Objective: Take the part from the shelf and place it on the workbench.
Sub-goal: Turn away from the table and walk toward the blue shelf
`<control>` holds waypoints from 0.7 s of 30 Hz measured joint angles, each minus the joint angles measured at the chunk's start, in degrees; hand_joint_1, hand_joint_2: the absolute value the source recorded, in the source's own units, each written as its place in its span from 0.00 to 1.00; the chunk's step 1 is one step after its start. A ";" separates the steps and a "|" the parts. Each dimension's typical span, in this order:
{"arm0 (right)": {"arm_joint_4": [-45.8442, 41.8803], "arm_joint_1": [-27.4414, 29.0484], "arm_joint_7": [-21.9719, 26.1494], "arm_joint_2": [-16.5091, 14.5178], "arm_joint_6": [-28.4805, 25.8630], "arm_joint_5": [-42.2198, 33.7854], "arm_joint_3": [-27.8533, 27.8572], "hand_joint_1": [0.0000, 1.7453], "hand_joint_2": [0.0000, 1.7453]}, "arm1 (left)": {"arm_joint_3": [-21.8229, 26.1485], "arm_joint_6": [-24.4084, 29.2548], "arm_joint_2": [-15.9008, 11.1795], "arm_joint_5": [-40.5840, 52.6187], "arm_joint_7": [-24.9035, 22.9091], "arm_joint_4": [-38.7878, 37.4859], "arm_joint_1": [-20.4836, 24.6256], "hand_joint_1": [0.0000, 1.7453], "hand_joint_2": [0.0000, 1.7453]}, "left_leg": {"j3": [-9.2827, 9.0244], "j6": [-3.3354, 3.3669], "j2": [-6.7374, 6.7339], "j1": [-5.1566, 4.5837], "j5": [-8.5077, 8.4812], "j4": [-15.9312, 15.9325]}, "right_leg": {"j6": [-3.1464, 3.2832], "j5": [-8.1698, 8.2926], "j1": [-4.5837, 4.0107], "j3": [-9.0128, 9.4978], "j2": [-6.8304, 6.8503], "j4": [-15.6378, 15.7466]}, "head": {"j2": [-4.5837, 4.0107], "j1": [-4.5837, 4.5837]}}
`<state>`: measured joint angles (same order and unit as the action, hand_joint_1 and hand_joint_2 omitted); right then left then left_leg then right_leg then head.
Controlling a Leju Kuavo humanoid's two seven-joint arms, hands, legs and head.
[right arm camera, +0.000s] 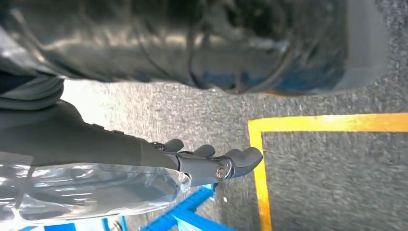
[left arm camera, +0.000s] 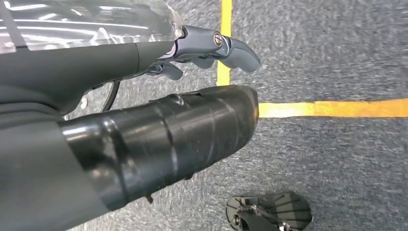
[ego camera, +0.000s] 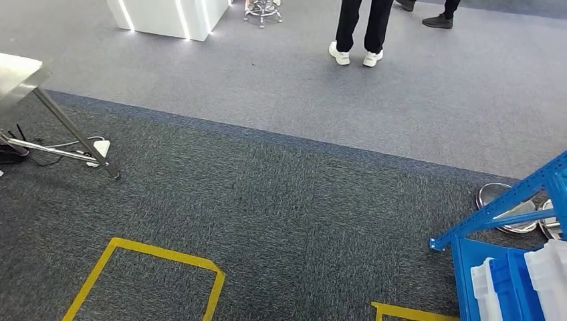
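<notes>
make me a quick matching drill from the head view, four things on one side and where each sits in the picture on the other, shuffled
Things:
1. blue shelf
2. white shoes
3. power strip
4. yellow tape outline

Places:
a. top middle, on the lighter carpet
b. bottom left, on the dark carpet
c. right edge, with white and blue bins
d. left, beside a slanted metal leg

Pairs: 1-c, 2-a, 3-d, 4-b

A shelf frame (ego camera: 508, 200) stands at the right edge of the carpet (ego camera: 294, 214), with bins (ego camera: 515, 284) in it at the near right corner and round metal bases (ego camera: 511, 200) on the floor just behind its rail; a metal table (ego camera: 20, 77) stands at the left edge, a power strip (ego camera: 99, 148) beneath it; taped floor outlines (ego camera: 147, 274) lie near; a person's legs (ego camera: 362, 30) stand far behind, a lit counter (ego camera: 170, 15) to their left.
</notes>
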<state>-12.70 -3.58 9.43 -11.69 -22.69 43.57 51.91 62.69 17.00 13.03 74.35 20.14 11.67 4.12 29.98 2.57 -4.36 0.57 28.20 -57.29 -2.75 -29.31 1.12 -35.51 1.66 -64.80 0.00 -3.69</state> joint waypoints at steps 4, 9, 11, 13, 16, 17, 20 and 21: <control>0.00 -0.07 2.28 -0.02 1.20 0.49 -0.37 0.00 0.00 | 0.01 -0.03 0.06 0.26 -0.40 0.01 0.22 0.00 0.00 | -0.63 -1.39 -1.75 -0.32 0.62 -0.27 | 1.41 1.91 -0.68 3.40 1.37 6.59 | 0.00 0.08; 0.02 -0.27 3.10 -0.02 1.78 0.73 -0.66 0.00 0.00 | 0.07 0.05 0.08 0.16 -0.32 0.02 0.30 0.00 0.00 | 2.44 -2.65 2.75 0.20 6.03 -8.44 | 3.20 2.61 -0.29 3.56 -1.36 7.18 | 0.00 0.14; 0.06 -0.32 3.08 -0.05 1.86 0.81 -0.82 0.00 0.00 | 0.09 0.05 0.05 0.17 -0.27 0.01 0.09 0.00 0.00 | 5.73 -2.71 3.63 0.21 8.57 -15.26 | 3.38 2.69 -0.43 3.40 -2.73 7.09 | 0.00 0.13; 0.12 -0.26 3.01 -0.15 1.81 1.08 -0.97 0.00 0.00 | 0.11 0.05 0.05 0.20 -0.22 0.02 -0.02 0.00 0.00 | 6.15 -2.57 3.88 0.21 6.82 -15.29 | 3.38 2.68 -0.48 3.36 -4.31 6.85 | 0.00 0.13; 0.17 -0.29 2.92 -0.43 1.74 1.52 -1.20 0.00 0.00 | 0.12 0.05 0.02 0.25 -0.16 0.02 0.00 0.00 0.00 | 1.99 -2.00 6.55 0.24 1.12 -4.83 | 3.07 2.57 -0.44 3.15 -6.54 6.28 | 0.00 0.12; 0.18 -0.33 2.92 -0.53 1.70 1.58 -1.27 0.00 0.00 | 0.12 0.05 -0.01 0.25 -0.14 0.02 0.05 0.00 0.00 | 1.13 -1.81 7.48 0.21 0.34 -2.52 | 2.78 2.56 -0.42 2.95 -7.14 6.11 | 0.00 0.12; 0.25 -0.16 2.91 -0.66 1.61 1.62 -1.36 0.00 0.00 | 0.11 0.06 -0.04 0.25 -0.09 0.02 0.30 0.00 0.00 | 0.70 -1.10 7.28 0.04 0.03 -1.24 | 1.57 2.87 -0.34 2.41 -8.49 6.30 | 0.00 0.09; 0.28 -0.05 2.90 -0.68 1.59 1.63 -1.37 0.00 0.00 | 0.11 0.07 -0.05 0.25 -0.08 0.02 0.33 0.00 0.00 | 0.58 -0.67 6.71 0.11 -0.24 -0.91 | 1.27 2.69 -0.34 2.23 -7.77 6.08 | 0.00 0.08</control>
<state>-12.42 -3.62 12.33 -12.37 -21.10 45.20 50.54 62.80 17.06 12.98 74.59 20.05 11.69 4.45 30.56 1.90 2.35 0.67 27.96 -58.19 -1.48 -26.62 0.78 -33.29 -6.11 -58.72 0.00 -3.61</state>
